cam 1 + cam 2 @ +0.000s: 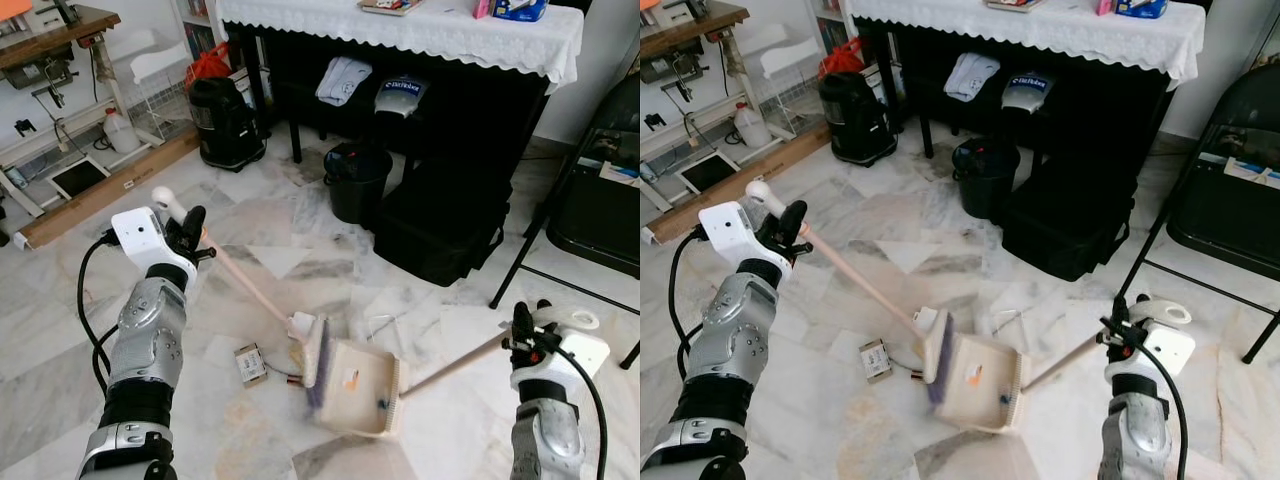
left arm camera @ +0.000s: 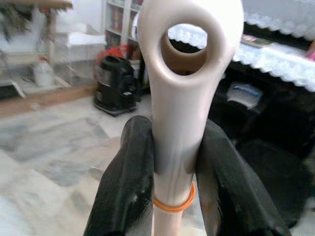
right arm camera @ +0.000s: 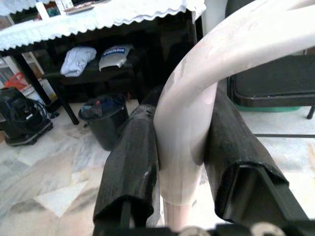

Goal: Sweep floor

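Observation:
My left gripper (image 1: pixel 190 232) is shut on the upper end of a beige broom handle (image 1: pixel 245 283), whose looped tip (image 2: pixel 189 44) rises above the black fingers (image 2: pixel 130 182). The broom head (image 1: pixel 313 352) rests at the mouth of a cream dustpan (image 1: pixel 362 388) on the marble floor. My right gripper (image 1: pixel 522 330) is shut on the curved top of the dustpan handle (image 1: pixel 455 366), which slants down to the pan. A bit of debris (image 1: pixel 350 379) lies inside the pan. A small grey box (image 1: pixel 250 362) sits on the floor just left of the broom head.
A black bin (image 1: pixel 357 180) and a black bag (image 1: pixel 440 225) stand ahead under a dark table with a white lace cloth (image 1: pixel 420 35). A black vacuum (image 1: pixel 225 122) stands at the back left. A folding chair (image 1: pixel 590 200) is at the right.

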Motion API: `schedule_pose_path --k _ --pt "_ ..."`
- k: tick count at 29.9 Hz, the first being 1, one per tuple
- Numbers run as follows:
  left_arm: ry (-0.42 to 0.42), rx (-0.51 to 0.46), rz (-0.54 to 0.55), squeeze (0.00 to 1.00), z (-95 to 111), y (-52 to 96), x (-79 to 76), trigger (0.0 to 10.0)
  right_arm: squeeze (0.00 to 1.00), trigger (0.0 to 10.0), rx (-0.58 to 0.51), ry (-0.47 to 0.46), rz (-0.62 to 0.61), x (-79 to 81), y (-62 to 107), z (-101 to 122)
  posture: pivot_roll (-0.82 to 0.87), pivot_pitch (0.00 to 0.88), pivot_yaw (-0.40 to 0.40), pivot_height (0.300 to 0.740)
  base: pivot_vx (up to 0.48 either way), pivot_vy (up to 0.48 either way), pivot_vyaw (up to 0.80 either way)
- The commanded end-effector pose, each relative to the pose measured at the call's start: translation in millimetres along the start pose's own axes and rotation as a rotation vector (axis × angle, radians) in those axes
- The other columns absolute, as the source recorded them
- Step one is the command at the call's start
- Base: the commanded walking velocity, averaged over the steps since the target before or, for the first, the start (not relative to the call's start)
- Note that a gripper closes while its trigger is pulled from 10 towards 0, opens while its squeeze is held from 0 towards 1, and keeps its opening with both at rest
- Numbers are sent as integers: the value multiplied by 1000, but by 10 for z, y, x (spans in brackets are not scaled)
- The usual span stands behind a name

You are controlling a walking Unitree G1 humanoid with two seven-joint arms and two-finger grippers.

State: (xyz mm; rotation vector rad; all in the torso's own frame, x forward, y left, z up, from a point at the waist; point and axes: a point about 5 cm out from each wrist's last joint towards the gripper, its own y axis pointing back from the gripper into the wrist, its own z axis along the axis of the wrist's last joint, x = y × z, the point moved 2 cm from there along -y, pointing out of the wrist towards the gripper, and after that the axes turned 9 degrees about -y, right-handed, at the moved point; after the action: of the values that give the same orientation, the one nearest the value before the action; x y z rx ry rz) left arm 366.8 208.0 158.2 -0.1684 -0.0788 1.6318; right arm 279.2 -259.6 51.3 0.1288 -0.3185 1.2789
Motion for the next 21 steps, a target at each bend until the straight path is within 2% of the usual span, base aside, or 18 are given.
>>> schedule_pose_path --k 1,5,7,9,16,21 --pt "-95 -56 18 0 84 4 57 10000 0 10000 -82 -31 12 107 -138 170 -76 0 84 740 0 0 0" --pt "-149 -61 22 0 60 26 53 10000 0 10000 -97 -64 18 156 -201 211 -79 0 81 740 0 0 0" --pt "-250 -82 6 0 74 31 26 10000 0 10000 -89 -69 21 166 -219 208 -73 0 67 740 0 0 0" --pt "-288 -78 -3 0 20 50 -10 10000 0 10000 -75 -72 36 198 -234 195 -69 0 57 740 0 0 0" --pt "-253 -1 54 0 -286 241 3 10000 0 10000 -76 -77 50 224 -271 236 -70 0 36 740 0 0 0" --pt "-256 17 64 0 -353 290 32 10000 0 10000 -91 -73 46 238 -308 269 -59 0 40 740 0 0 0"
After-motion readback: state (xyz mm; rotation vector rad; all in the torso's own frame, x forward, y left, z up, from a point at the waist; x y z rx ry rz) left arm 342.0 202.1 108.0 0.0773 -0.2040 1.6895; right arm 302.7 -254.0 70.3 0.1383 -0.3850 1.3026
